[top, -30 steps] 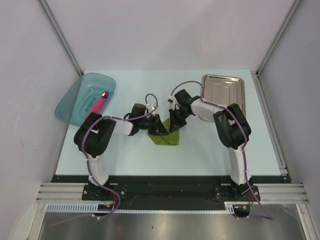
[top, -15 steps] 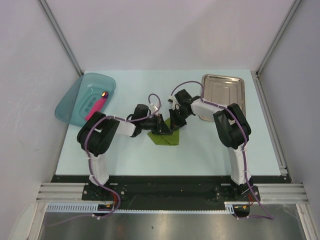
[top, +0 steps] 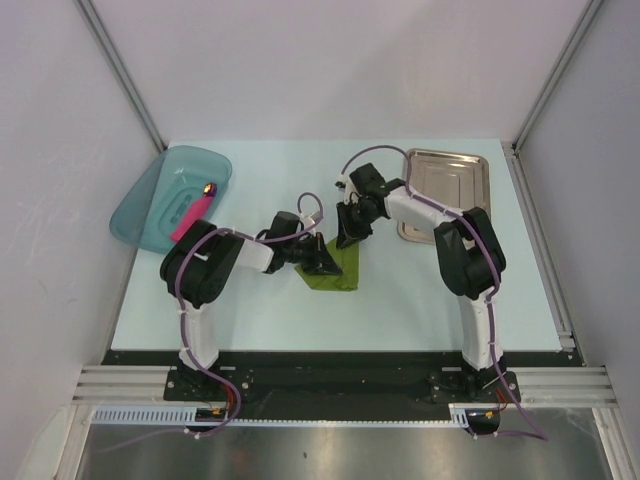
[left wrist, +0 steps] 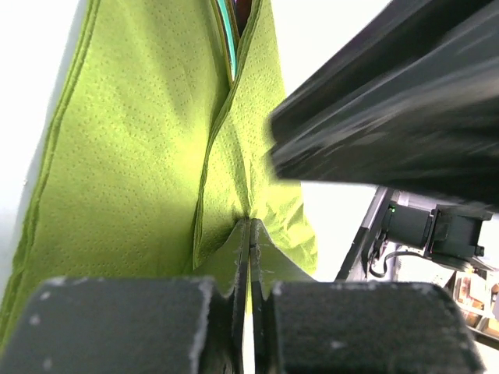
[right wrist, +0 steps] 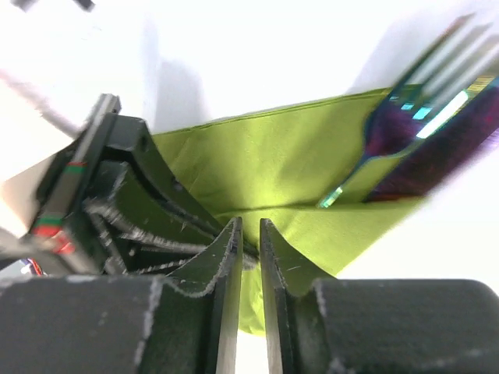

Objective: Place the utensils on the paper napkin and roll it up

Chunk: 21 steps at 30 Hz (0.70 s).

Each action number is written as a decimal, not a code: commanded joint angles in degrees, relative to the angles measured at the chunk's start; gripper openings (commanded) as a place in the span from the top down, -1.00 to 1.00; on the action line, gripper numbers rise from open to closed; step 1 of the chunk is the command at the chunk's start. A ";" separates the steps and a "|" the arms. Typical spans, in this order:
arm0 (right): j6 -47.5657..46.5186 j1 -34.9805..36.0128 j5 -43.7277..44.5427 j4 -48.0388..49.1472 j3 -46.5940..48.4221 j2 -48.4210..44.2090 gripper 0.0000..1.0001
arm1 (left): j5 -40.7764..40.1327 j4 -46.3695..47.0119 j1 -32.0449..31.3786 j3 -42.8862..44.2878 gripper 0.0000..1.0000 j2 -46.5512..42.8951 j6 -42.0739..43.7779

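The olive-green paper napkin (top: 338,272) lies mid-table, partly folded over the utensils. In the right wrist view an iridescent fork (right wrist: 390,125) sticks out of the napkin (right wrist: 257,164), with a second dark purple piece (right wrist: 460,152) beside it. My left gripper (top: 326,264) is shut on a fold of the napkin (left wrist: 132,156) near its middle; its tips (left wrist: 249,226) pinch the paper. A thin utensil edge (left wrist: 229,43) shows inside the fold. My right gripper (top: 346,238) stands over the napkin's far edge, its jaws (right wrist: 248,230) nearly together just above the paper.
A silver metal tray (top: 450,180) lies at the back right, close to the right arm. A teal plastic tub (top: 150,205) at the back left holds a pink bar (top: 192,210). The two grippers are almost touching over the napkin.
The left gripper has stayed almost in place near the napkin's middle. The right gripper has risen and moved slightly farther back, and the napkin now lies flatter.
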 commanded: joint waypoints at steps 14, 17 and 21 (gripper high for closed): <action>-2.70 2.10 7.77 -0.40 -1.19 -1.13 0.78 | -4.38 -4.80 0.11 0.34 1.00 -0.38 3.91; -2.97 2.54 8.38 -0.04 -1.72 1.15 0.80 | -4.38 -4.71 0.19 0.25 1.00 -0.55 3.73; -4.02 2.72 10.22 0.83 -3.30 2.83 0.84 | -4.29 -4.36 0.63 -0.01 0.96 -0.99 3.55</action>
